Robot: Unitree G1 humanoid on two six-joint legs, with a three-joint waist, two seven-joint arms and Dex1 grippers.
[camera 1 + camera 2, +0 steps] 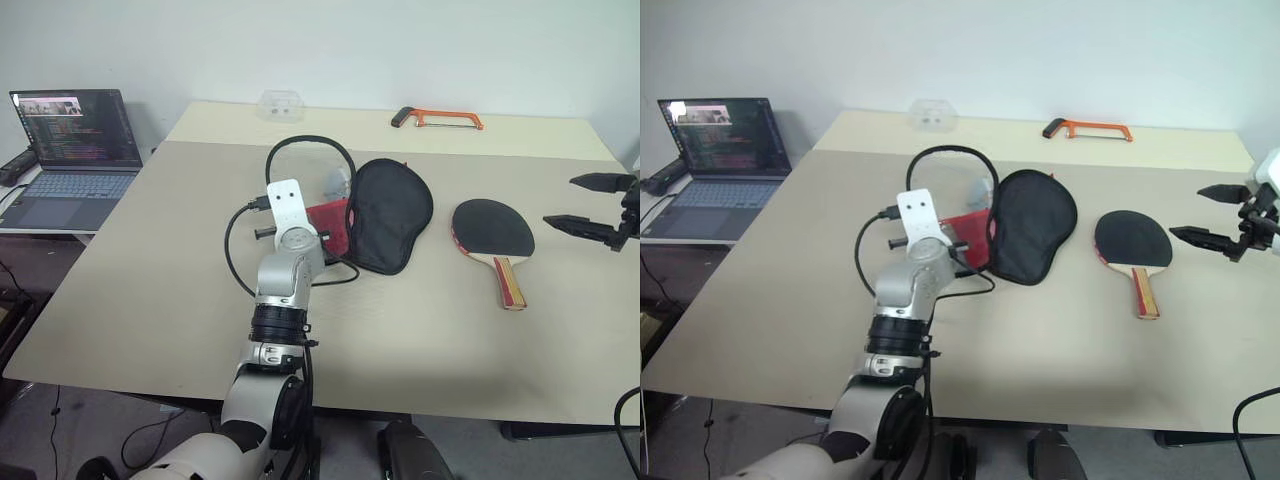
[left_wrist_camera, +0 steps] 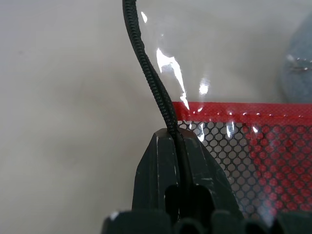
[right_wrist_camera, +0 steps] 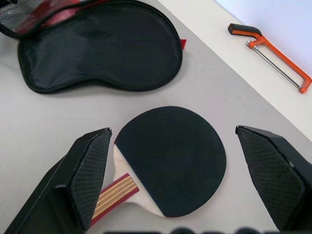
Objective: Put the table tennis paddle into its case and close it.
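Beige tabletop (image 1: 150, 300) fills most of the head views, with a white wall behind, an open laptop (image 1: 75, 150) at the upper left of the frame and an orange hacksaw (image 1: 440, 119) near the top centre. At mid-frame lies the case (image 1: 388, 213), opened out: its black flap lies flat, its red and mesh side is beside the left arm, and its black zipper rim (image 1: 305, 142) loops up above. Right of it, apart from it, the table tennis paddle (image 1: 495, 235) rests face up, handle toward the lower edge of the frame.

The left pincer (image 2: 176, 141) is clamped tight on the zipper rim at the mesh edge. The right pincer (image 3: 173, 170) is spread wide, hovering over the paddle with one finger either side of the blade and nothing held.

For the step in hand, picking up the paddle, the right pincer would do best to come down across the handle or the blade's edge near the handle, not the broad face, and close squarely. Meanwhile the left grip should hold the rim lifted so the mouth stays open.
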